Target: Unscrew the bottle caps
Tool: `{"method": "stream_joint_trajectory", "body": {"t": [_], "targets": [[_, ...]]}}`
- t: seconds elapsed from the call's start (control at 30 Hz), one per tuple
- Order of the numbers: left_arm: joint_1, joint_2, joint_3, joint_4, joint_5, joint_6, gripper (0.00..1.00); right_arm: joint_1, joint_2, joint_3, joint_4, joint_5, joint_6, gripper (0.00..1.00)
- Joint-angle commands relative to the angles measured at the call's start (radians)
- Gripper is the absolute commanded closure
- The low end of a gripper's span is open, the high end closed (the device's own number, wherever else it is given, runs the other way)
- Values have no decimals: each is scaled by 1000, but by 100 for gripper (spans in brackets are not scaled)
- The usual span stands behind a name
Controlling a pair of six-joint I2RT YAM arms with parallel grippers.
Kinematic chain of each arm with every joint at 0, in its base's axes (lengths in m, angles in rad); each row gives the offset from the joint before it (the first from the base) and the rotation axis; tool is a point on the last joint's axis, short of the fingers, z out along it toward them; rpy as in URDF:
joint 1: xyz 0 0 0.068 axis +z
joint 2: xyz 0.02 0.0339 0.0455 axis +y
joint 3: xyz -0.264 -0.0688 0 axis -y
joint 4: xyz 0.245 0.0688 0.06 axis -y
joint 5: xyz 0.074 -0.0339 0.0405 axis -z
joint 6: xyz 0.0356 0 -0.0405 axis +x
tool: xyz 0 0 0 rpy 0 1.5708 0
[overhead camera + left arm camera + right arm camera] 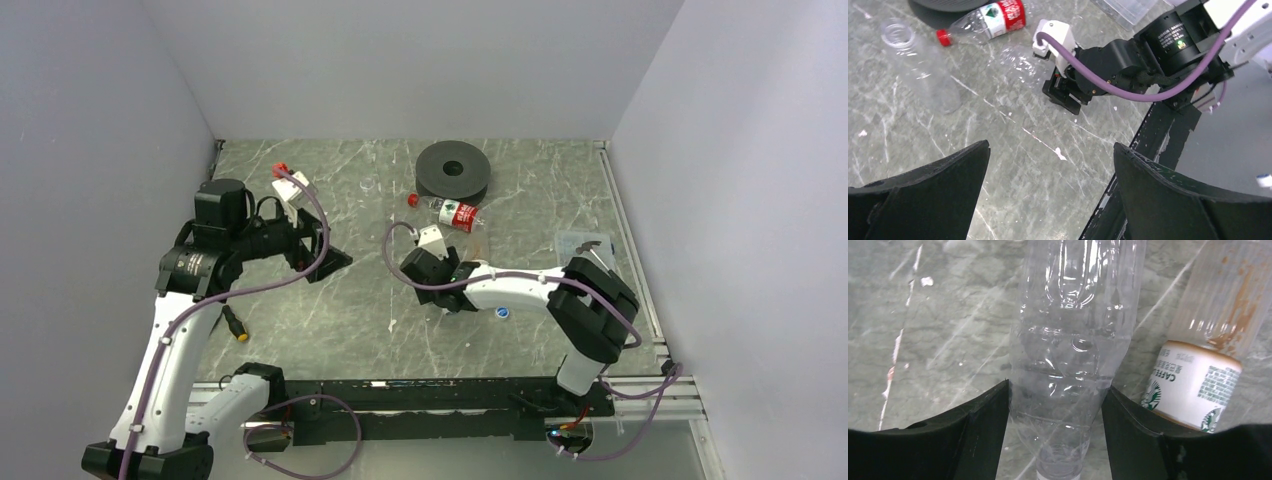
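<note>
On table (330, 330), bottles: four, namely two clear, one red-label (998, 15), one amber (1208, 340).
Right gripper (1057, 387): closing on clear bottle (1068, 340), amber just beside.
Left gripper (1051, 146): spread, empty, second clear bottle (918, 70) ahead.

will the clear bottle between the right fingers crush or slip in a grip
The clear bottle looks thin-walled and empty, so probably light and likely to dent under the right gripper. Its ridged round body may roll or slip free.

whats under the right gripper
A plain clear bottle between the right gripper's fingers, with the amber bottle beside it. Its neck shows between the fingers, with the edge of a white cap.
</note>
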Motion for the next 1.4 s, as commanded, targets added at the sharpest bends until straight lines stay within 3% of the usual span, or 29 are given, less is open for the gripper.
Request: {"method": "stream_joint_trajectory", "body": {"t": [0.0, 0.3, 0.43, 0.67, 0.83, 1.03, 1.13, 1.27, 1.37], "targets": [[3, -2, 29, -56, 168, 182, 0, 40, -56, -30, 61, -27, 16, 39], [1, -21, 14, -115, 274, 565, 1, 56, -378, -81, 33, -299, -42, 50], [0, -51, 0, -132, 308, 843, 1, 52, -496, -7, -19, -500, -78, 53], [-2, -192, -81, 8, 313, 1204, 1, 6, -447, 237, -132, -786, -81, 56], [-3, -249, -122, -55, 328, 1513, 1, -19, -385, 378, -159, -889, -57, 58], [-2, -250, -150, -147, 309, 1748, 1, -47, -293, 505, -168, -981, 47, 66], [-3, -274, -211, -54, 293, 1797, 0, -91, -268, 514, -143, -1072, 149, 67], [-3, -346, -366, 264, 304, 1784, 0, -141, -259, 486, -49, -1203, 314, 67], [-3, -367, -436, 373, 302, 1836, 1, -161, -261, 446, 30, -1291, 449, 67]]}}
